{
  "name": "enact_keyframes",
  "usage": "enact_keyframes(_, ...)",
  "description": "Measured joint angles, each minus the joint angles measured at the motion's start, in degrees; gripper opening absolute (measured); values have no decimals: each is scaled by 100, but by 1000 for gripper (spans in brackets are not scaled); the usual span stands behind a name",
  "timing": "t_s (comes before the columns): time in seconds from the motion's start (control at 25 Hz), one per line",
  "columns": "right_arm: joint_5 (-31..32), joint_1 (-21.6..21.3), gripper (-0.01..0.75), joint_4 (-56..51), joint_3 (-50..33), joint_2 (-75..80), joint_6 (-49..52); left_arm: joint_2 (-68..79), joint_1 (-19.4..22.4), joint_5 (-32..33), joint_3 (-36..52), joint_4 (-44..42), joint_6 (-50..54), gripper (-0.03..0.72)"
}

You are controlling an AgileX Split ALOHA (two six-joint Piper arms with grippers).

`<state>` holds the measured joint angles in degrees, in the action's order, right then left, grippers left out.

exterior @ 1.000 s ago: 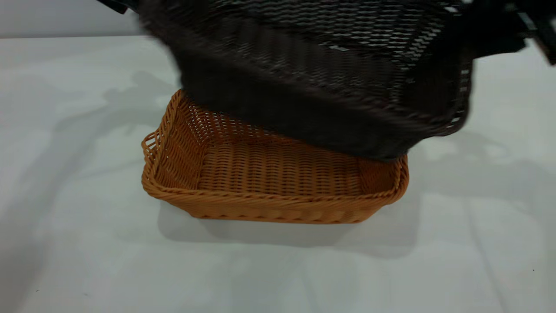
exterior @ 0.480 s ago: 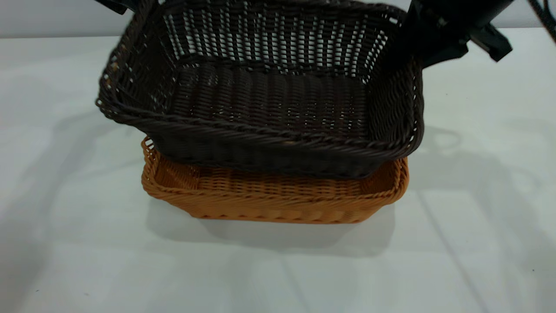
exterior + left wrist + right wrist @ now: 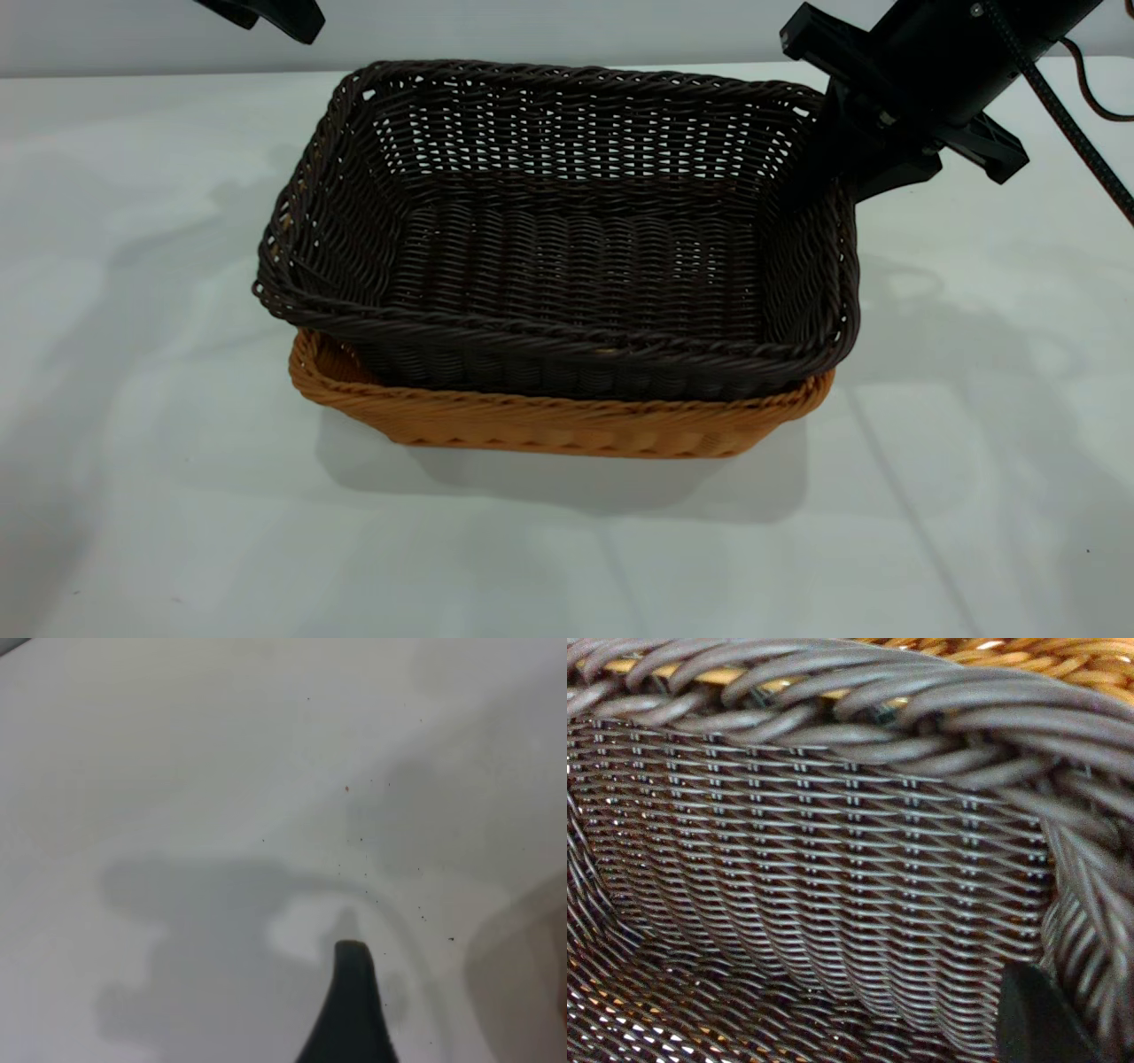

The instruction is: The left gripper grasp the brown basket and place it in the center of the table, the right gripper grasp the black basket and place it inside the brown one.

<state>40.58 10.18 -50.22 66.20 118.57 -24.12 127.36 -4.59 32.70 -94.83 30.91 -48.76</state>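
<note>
The black basket (image 3: 567,239) sits inside the brown basket (image 3: 549,424) in the middle of the table (image 3: 133,487). Its left end rides a little above and past the brown rim. My right gripper (image 3: 837,159) is at the black basket's far right corner, astride the short wall and shut on it. In the right wrist view one finger (image 3: 1036,1019) lies against the inner side of the dark weave (image 3: 833,868), with orange rim (image 3: 1063,660) showing beyond. My left gripper (image 3: 266,13) hangs at the far left, open and empty; one finger (image 3: 353,992) shows over bare table.
The table's back edge (image 3: 133,75) meets a pale wall. A black cable (image 3: 1063,124) trails from the right arm over the table's right side.
The black basket has come down from a tilted hold above the brown basket and now rests in it. The right gripper came down with it. The left arm has stayed put.
</note>
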Motion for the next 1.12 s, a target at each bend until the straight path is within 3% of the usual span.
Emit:
enact_keyframes(0.2,-140,0,87,5,13,0,-49,0,0,2,0,0,0,534)
enact_keyframes(0.36,-161,0,160,-177,18,0,-399,0,0,6,0,-24,0,534)
enact_keyframes(0.8,-68,-114,582,-557,24,-234,-1217,-230,0,122,0,-366,0,534)
enact_keyframes(0.92,-53,-347,615,-467,24,-736,-1270,-660,0,336,0,-438,6,534)
enact_keyframes(1.12,-62,-763,603,-280,24,-2056,-1319,-1508,0,937,0,-570,48,534)
